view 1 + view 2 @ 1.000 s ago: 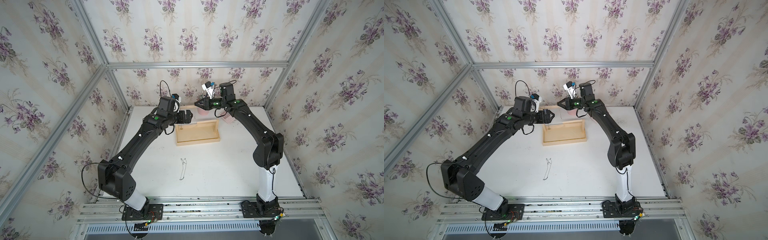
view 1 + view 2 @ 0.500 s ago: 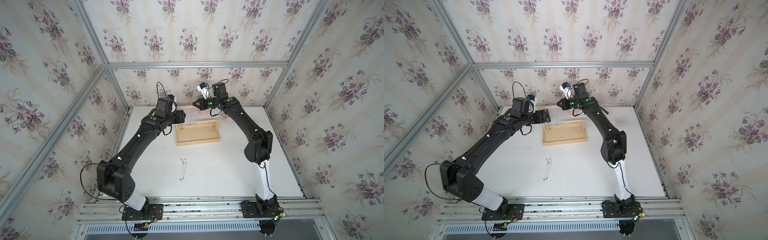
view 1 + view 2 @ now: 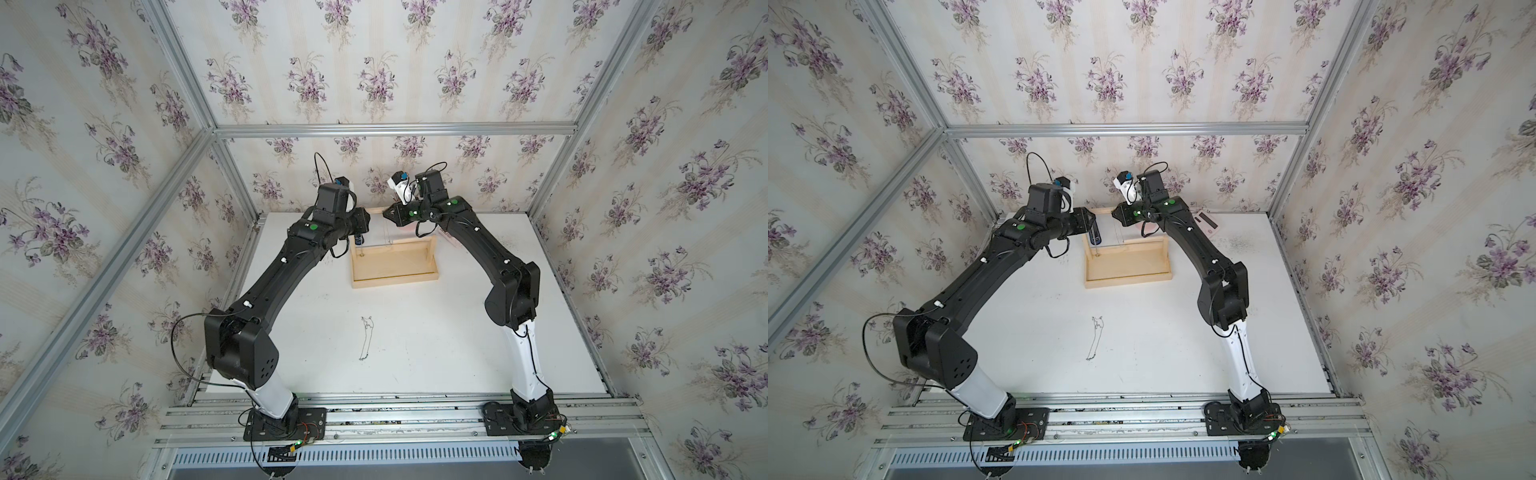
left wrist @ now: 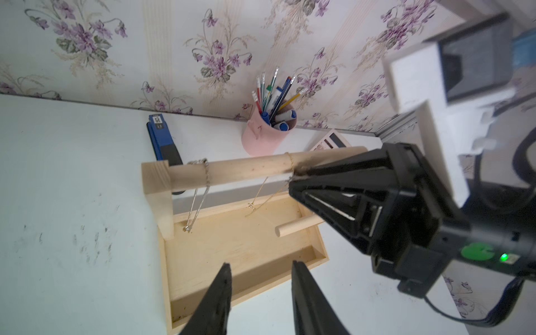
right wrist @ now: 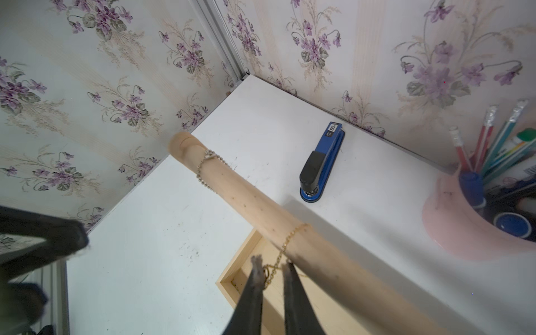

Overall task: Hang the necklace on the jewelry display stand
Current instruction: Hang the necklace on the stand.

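Observation:
The jewelry display stand (image 3: 395, 277) (image 3: 1127, 281) is pale wood, at the back of the table. Its top bar (image 4: 246, 171) (image 5: 246, 188) carries a silver necklace (image 4: 206, 177) (image 5: 207, 162) near the post and a gold necklace (image 4: 290, 162) (image 5: 290, 240) farther along. My right gripper (image 5: 273, 261) (image 3: 384, 212) is at the bar, its jaws a narrow gap apart. The gold chain hangs in that gap against one finger. My left gripper (image 4: 262, 264) (image 3: 1096, 232) hovers open and empty over the tray's near-left corner. A third necklace (image 3: 366, 337) (image 3: 1096, 336) lies on the table.
A pink pen cup (image 4: 261, 136) (image 5: 464, 232), a blue stapler (image 4: 162, 139) (image 5: 322, 162) and a calculator (image 3: 1206, 220) sit behind the stand by the back wall. Papered walls close in the table on three sides.
The left gripper has barely moved and is still over the left end of the stand, with its jaws closer together. The right arm has come down slightly at the bar.

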You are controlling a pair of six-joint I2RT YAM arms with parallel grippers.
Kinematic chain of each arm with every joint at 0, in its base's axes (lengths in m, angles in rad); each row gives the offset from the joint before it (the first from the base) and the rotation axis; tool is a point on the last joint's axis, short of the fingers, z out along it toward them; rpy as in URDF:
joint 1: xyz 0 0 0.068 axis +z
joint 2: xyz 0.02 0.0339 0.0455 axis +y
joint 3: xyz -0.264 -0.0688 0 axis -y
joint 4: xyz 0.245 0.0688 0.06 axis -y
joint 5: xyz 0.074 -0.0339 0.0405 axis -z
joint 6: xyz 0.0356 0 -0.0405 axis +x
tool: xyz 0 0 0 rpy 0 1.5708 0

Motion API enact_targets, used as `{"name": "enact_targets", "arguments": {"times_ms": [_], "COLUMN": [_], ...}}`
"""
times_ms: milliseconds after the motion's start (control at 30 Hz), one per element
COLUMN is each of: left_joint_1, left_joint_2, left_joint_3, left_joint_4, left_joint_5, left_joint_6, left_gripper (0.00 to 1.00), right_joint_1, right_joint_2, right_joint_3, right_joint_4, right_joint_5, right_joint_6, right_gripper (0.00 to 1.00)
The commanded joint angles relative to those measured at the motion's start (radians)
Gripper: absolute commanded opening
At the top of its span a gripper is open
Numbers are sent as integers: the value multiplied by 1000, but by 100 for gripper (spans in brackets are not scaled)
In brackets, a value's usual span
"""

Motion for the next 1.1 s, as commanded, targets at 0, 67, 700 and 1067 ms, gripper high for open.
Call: {"name": "enact_targets", "arguments": {"times_ms": [0, 67, 700, 1067], "left_joint_1": [12, 23, 28, 28], "left_joint_2": [58, 114, 265, 313], "left_joint_3": [85, 159, 307, 371], "left_joint_4": [13, -21, -51, -65], "left_joint_5": [50, 86, 254, 305], "left_joint_6": [-57, -86, -123, -128], "left_gripper": [35, 34, 34, 34], "right_joint_1": [-1, -1, -1, -1], "right_joint_2": [-10, -19, -62, -78], "right_joint_3": [-18, -31, -62, -62], "right_joint_4": [-4, 4, 57, 70], "right_joint_5": [8, 7, -30, -49], "right_joint_6": [-14, -16, -18, -15], "right_gripper": [17, 17, 16, 16]}}
